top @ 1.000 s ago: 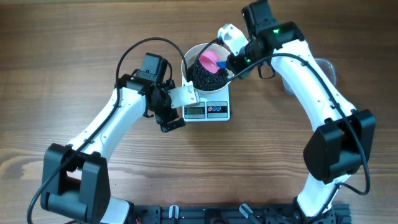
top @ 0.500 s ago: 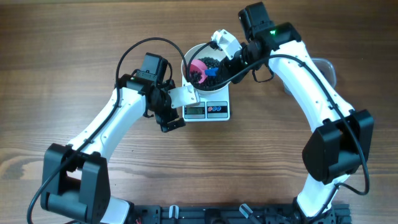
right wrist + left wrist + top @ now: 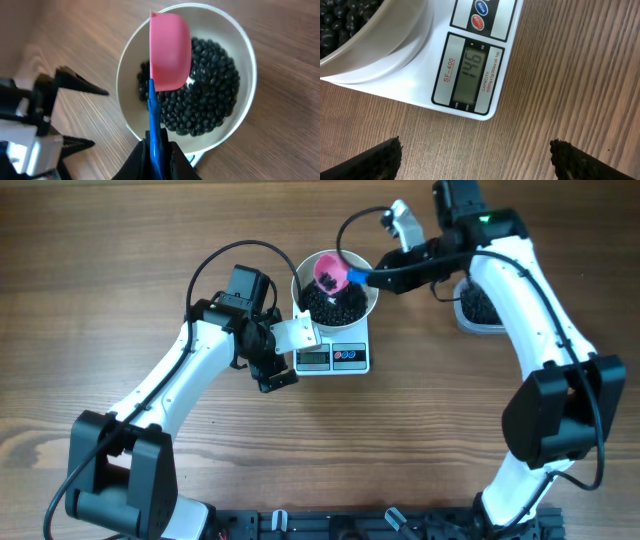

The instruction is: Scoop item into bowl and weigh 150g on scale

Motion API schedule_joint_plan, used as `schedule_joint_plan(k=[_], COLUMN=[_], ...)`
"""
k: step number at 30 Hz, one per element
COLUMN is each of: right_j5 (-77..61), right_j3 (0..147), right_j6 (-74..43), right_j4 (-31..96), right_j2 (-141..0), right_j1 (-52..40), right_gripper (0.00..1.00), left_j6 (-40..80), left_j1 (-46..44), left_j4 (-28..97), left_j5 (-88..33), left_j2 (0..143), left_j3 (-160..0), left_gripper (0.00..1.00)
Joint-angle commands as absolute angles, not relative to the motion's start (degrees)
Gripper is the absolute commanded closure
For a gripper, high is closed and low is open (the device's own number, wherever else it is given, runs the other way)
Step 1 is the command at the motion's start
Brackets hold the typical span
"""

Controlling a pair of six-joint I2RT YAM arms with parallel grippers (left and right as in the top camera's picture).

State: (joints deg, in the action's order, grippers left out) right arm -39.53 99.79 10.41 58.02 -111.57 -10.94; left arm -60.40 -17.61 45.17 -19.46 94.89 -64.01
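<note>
Left tool (image 3: 476, 162): spread wide, empty, just off the scale's (image 3: 335, 358) lower-left corner, not touching it.
Right tool (image 3: 156, 152): clamped on the scoop's (image 3: 170, 50) blue handle.
Scoop: pink cup over the bowl (image 3: 240, 45), upper centre.
Bowl: on the scale.
Beans (image 3: 335, 302): heaped in the bowl; more in the tub (image 3: 480, 305), upper right.
Room: bare table (image 3: 400, 440) below the scale.

White bowl (image 3: 129, 80) upright on white scale (image 3: 445, 75), part-filled with black pellets (image 3: 210, 95); display reads 146.

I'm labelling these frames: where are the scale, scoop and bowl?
scale (image 3: 470, 75), left wrist view, on its display
scoop (image 3: 170, 52), right wrist view, on its pink cup
bowl (image 3: 248, 55), right wrist view, on its rim
</note>
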Motion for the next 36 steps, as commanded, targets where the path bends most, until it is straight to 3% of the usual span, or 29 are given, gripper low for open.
schedule_joint_plan(k=[1, 18, 36], right_j5=[-44.7, -44.2, -24.2], right_j3=[100.4, 100.4, 102.5], right_j6=[8.4, 9.0, 10.8], right_j4=[56.8, 55.7, 55.1], right_j2=[-112.6, -112.6, -103.8], right_j1=[-10.2, -10.2, -10.3], right_gripper=[0.96, 0.96, 0.96], left_j6=[-61.3, -61.3, -61.3], left_j1=[-17.8, -17.8, -17.8], left_j4=[45.2, 45.2, 45.2], left_j5=[-20.5, -20.5, -20.5], left_j2=[95.4, 95.4, 95.4], left_j3=[-63.8, -63.8, -63.8], left_gripper=[0.0, 0.0, 0.0])
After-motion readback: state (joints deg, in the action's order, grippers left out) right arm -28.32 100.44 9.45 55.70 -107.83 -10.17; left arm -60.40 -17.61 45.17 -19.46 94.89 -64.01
